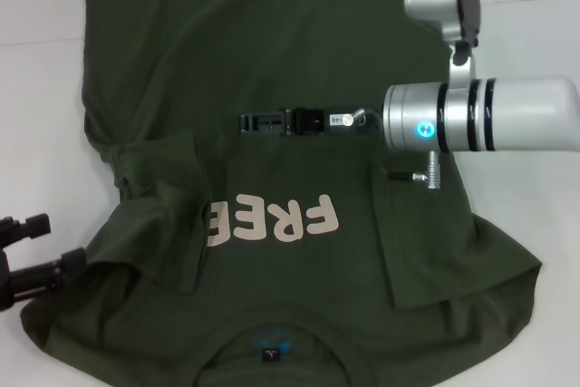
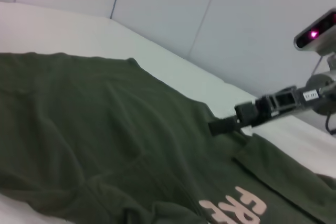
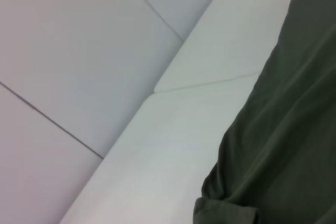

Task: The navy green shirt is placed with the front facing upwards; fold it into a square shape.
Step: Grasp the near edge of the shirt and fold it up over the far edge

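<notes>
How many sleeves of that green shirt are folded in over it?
2. One sleeve lies folded over the shirt on the robot's left, covering part of the lettering; the other sleeve is folded in on the right.

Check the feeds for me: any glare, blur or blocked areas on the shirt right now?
Head view: even light, no glare; the right gripper and its arm cover part of the navy green shirt, and the lettering reads clearly. Left wrist view: soft, near cloth blurred, a pink light glowing at the far arm. Right wrist view: flat light, shirt edge soft. Left gripper at the frame edge.
</notes>
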`<state>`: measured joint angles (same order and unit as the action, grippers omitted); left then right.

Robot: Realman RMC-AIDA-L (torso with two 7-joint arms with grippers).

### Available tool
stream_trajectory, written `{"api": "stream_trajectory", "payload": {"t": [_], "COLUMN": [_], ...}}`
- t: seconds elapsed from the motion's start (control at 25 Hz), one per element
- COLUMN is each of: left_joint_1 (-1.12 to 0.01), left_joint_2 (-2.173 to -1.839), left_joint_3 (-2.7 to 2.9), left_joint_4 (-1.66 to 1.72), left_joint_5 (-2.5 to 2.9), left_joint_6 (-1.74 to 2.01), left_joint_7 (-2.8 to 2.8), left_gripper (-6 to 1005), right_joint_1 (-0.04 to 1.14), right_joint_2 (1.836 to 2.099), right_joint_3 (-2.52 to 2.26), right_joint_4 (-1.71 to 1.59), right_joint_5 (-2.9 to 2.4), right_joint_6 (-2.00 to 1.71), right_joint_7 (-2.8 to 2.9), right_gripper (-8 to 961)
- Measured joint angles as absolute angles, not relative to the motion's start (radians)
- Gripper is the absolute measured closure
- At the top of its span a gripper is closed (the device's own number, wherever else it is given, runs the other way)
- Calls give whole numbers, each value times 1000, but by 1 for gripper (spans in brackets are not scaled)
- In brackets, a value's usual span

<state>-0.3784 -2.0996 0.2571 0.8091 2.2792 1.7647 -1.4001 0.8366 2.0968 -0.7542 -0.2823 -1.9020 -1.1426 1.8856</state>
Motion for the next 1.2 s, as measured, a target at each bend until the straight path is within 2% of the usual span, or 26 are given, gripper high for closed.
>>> {"api": "stream_trajectory", "payload": {"t": [0.32, 0.4, 0.56, 0.84, 1.2], "left_joint_1": [-357, -355, -358, -364, -367], "left_joint_2": [-2112, -2114, -2123, -2158, -2162], "left_joint_3": [319, 334, 365, 427, 482], "left_joint_4": [828, 831, 833, 833, 816], "left_joint_5": [2280, 2280, 2284, 2294, 2286], "left_joint_6": [1764, 1758, 1728, 1591, 1535], "left_joint_7": [-1348, -1330, -1298, -1258, -1264], "left_gripper": [110, 91, 90, 91, 114], "right_joint_1": [774, 756, 732, 721, 718], "right_joint_2": [2095, 2094, 2090, 2089, 2090], "right_joint_3": [-752, -752, -751, -750, -750], "right_joint_4": [-316, -319, -321, -323, -325], "right_joint_5": [-1851, -1832, -1796, -1785, -1784], "right_joint_6": [-1210, -1222, -1244, -1261, -1275], "right_joint_7": [1878, 1877, 1876, 1875, 1875], "right_gripper": [69, 69, 69, 69, 68]}}
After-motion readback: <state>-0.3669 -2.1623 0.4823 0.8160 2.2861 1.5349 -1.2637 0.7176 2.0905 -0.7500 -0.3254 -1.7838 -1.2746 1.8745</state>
